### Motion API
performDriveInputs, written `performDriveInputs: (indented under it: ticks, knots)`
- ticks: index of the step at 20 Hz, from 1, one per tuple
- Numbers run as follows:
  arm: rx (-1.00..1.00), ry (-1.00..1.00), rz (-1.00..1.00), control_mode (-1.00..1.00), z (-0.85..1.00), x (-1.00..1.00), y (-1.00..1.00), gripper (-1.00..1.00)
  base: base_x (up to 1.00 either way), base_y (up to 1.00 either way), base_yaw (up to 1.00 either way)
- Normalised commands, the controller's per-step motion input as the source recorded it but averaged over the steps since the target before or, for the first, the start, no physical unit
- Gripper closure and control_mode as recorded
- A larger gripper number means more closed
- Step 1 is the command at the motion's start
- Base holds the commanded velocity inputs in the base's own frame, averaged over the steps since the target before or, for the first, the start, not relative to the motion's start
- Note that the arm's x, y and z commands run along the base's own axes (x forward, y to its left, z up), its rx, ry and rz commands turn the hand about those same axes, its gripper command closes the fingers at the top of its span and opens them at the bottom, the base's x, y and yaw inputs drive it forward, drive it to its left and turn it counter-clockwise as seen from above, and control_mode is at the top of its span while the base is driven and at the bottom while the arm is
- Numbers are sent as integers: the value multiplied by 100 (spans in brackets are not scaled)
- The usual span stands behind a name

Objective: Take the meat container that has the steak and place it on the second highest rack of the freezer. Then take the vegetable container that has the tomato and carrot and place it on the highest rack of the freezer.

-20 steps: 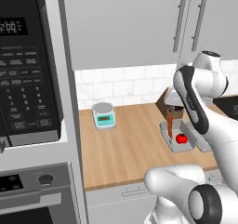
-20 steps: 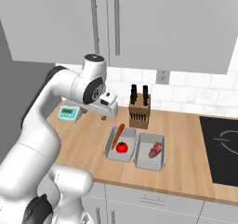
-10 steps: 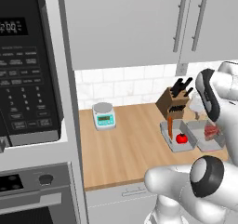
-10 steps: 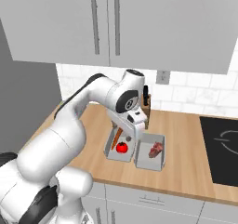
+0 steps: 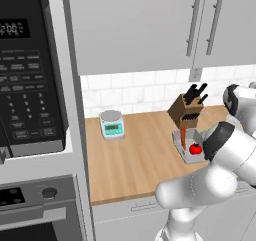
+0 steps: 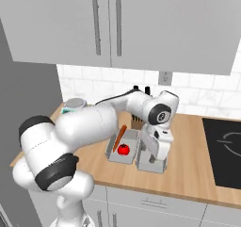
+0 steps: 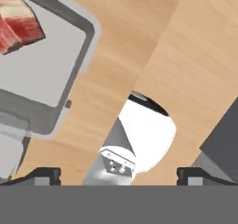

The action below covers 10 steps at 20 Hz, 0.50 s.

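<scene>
1. The arm [image 6: 89, 122] is glossy white, built of thick rounded segments, across the left and centre of the right base view
2. Dark grey bands ring its joints, one at the lower left there
3. A round dark cap with a pale centre marks the wrist joint
4. The hand is a boxy white block
5. Two small dark finger tips [image 7: 44, 175] sit at the bottom corners of the hand view

Scale [image 5: 111, 124] on wood counter [image 5: 135, 160] nr knife block [image 5: 186, 110]; microwave [image 5: 27, 75] left, prob. cooktop [image 6: 226, 150] right.

Even bright render; soft, perhaps low-resolution.
</scene>
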Motion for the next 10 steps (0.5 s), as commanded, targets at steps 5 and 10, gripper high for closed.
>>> performDriveInputs:
  ticks: [5,10]
  knots:
    - [0,0,-9,-100,-71,53,-11,-100,0,0,0]
    - [-4,-2,-14,-100,-74,45,-29,-100,0,0,0]
